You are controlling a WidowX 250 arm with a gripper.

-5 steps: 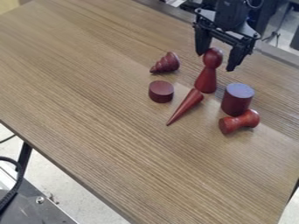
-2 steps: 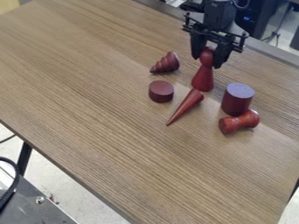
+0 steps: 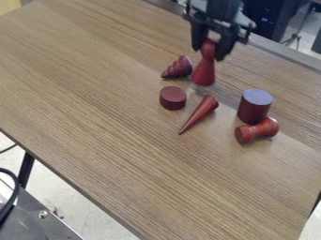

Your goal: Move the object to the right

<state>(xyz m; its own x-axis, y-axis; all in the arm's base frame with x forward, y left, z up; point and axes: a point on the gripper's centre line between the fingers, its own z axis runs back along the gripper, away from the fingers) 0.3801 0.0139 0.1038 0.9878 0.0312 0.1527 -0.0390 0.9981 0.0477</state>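
Observation:
The black gripper (image 3: 210,50) hangs over the far part of the table, shut on the round head of the red pawn-shaped piece (image 3: 203,72). That piece stands upright between the fingers, its wide base down. Whether the base touches the table I cannot tell. Just to its left lies the ridged dark red cone (image 3: 178,67), and in front of it the smooth red cone (image 3: 201,113) lies on its side.
The wooden table (image 3: 106,122) also holds a short dark red disc (image 3: 173,98) left of the smooth cone. At the right stand a taller cylinder (image 3: 255,107) and, touching or close in front of it, a lying spool-shaped piece (image 3: 256,131).
The gripper has closed on the pawn-shaped piece's head. Gripper and piece have shifted left and toward the far edge, away from the smooth cone's wide end. The other pieces have stayed put.

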